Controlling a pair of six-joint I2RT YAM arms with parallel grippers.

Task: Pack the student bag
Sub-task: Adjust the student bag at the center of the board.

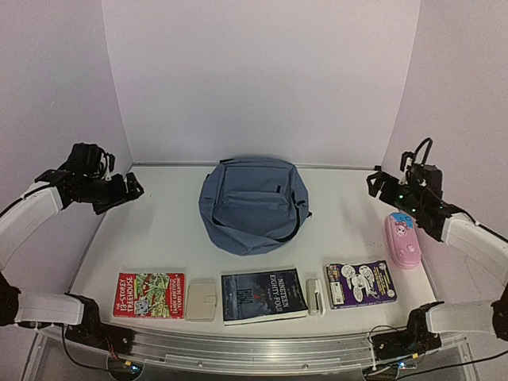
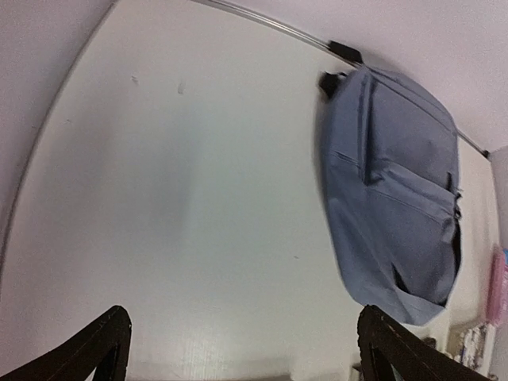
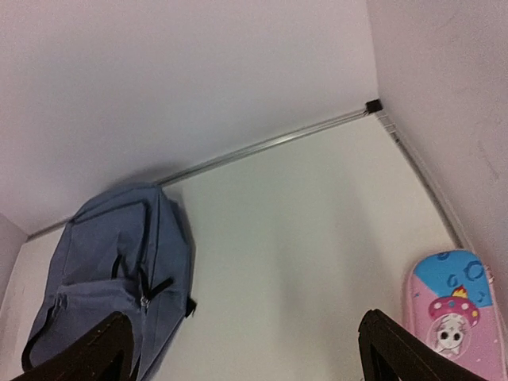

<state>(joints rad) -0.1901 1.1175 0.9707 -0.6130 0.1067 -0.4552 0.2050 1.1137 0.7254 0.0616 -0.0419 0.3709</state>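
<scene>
The slate-blue student bag (image 1: 254, 204) lies flat at the middle back of the white table (image 1: 159, 230), unzipped, with black straps showing; it also appears as the blue backpack (image 2: 393, 190) in the left wrist view and the blue backpack (image 3: 111, 274) in the right wrist view. My left gripper (image 1: 131, 189) hovers open at the left edge, well left of the bag. My right gripper (image 1: 377, 184) hovers open at the right edge, above the pink pencil case (image 1: 402, 239). Neither holds anything.
Along the front edge lie a red book (image 1: 148, 294), a beige wallet-like case (image 1: 202, 301), a dark book (image 1: 263, 295), a small white device (image 1: 315, 297) and a purple comic book (image 1: 361, 284). White walls enclose the table on three sides.
</scene>
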